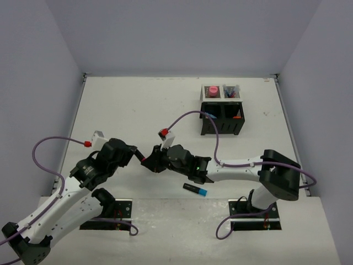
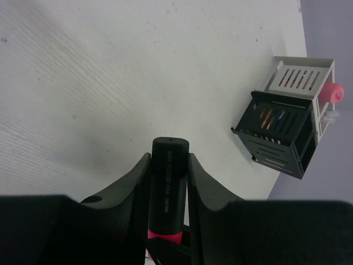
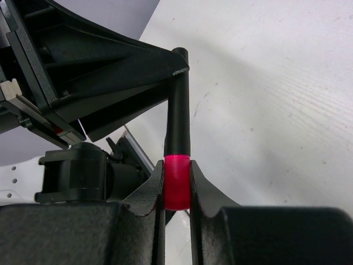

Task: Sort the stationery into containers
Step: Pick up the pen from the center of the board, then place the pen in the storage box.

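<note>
Jaws on both arms are clamping the same highlighter. Your left gripper is pinching the black barrel at a narrow setting. Your right gripper is pressing more narrowly on the pink end, with both pads touching it. You are holding it in the air over the near middle of the table, with the barrel bridging from one pair of fingers to the other.

You are handling something light, stiff and short. The plastic is looking smooth and slightly glossy, so it could be twisting or sliding in a pinch taken close to a tip. The pink end is probably a cap, and a pull along the axis might be popping it off. You are likely safer keeping the right pads square across that pink section, or taking hold across the barrel's middle, while the other side lets go.

Small pale print is running along the barrel in the left wrist view, but it is too small to read. No brand is showing elsewhere.

Farther out, a black marker with a blue end is lying on the table just near-right of the right gripper. The black mesh organizer is standing well apart at the far right. A pink glue stick is poking up from its far-left compartment, and what are probably pens are standing in the far-right one.
</note>
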